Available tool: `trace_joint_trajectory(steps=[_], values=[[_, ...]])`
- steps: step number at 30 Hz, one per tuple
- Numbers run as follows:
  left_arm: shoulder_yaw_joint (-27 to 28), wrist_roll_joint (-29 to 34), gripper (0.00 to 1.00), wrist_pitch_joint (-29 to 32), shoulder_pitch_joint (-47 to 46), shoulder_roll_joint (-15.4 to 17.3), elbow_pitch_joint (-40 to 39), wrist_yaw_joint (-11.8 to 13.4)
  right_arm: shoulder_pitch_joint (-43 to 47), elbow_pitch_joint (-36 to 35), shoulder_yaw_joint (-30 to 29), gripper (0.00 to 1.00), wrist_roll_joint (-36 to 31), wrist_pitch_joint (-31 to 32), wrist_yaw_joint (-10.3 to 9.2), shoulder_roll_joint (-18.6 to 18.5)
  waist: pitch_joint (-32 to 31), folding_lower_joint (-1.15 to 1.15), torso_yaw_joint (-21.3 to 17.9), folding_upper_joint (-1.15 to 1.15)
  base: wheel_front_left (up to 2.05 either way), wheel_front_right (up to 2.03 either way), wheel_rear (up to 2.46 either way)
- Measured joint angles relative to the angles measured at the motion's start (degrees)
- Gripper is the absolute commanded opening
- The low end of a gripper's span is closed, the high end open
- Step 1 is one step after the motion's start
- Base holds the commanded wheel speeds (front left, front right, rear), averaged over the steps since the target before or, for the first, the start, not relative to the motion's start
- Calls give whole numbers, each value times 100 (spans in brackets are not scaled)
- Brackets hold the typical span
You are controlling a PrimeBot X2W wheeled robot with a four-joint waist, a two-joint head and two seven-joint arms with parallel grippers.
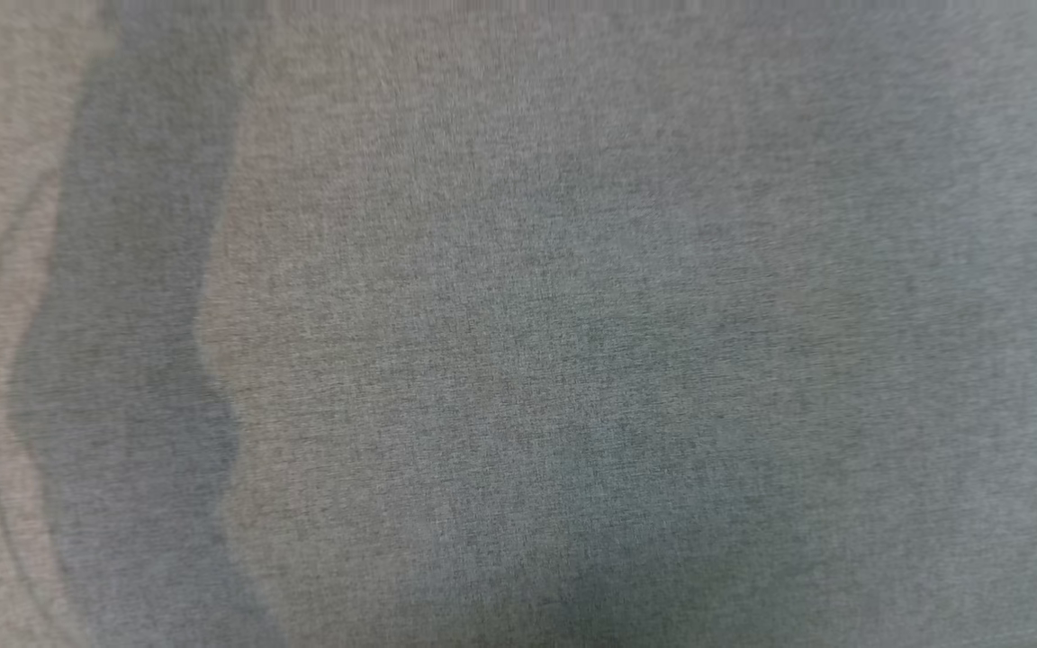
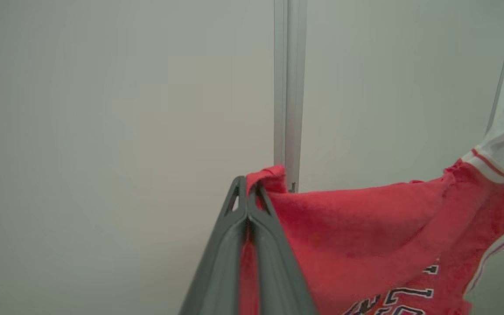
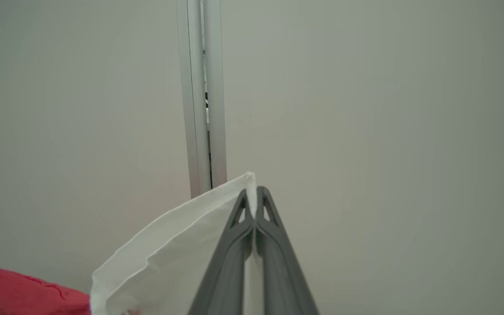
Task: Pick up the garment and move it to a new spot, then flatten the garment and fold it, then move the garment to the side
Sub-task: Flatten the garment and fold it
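A red jersey (image 2: 365, 227) is pinched at its corner by the left gripper (image 2: 248, 192), before a pale wall (image 2: 103, 131).

Head view: dim, flat, soft all over. The grey woven fabric surface (image 1: 572, 270) shows weave grain across the frame. Darker wavy band (image 1: 131, 360) down the left, dark patch low centre, no glare.

Wrist views: bright, even, diffuse light on the pale matte wall panels (image 2: 103, 131), no hard shadows, corners slightly darker. Silver aluminium post (image 2: 290, 87) is sharp. In the left wrist view the red and white fabric jersey (image 2: 365, 227) goes a bit soft near the lens. Its white part in the right wrist view is well exposed.
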Motion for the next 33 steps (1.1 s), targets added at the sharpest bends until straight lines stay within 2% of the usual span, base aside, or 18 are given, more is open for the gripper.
trace_joint_trajectory(steps=[2,7,14,24,30,33], values=[[182,0,0,-1,503,91,-327,14,599,-363,10,0,113,-5,1,-82,-158,0,0,0,0,0,0],[654,199,0,-9,1917,323,-1339,272,2110,-1396,-198,0,287,-24,1,-360,-538,0,-10,0,0,0,0],[1206,448,0,-9,3788,330,-2609,638,4254,-2610,-731,0,168,-31,0,-458,-937,0,22,0,0,0,0],[1802,666,0,-9,6235,131,-3453,853,7000,-3652,-1465,0,-177,162,0,-60,-1488,0,75,0,0,0,0],[2154,817,0,-9,7432,-88,-3638,856,8165,-3952,-1816,0,-482,404,0,319,-1831,0,56,0,0,0,0],[2236,873,0,-9,7749,-113,-3599,799,8540,-3994,-1914,0,-552,485,0,426,-1962,0,50,0,0,0,0]])
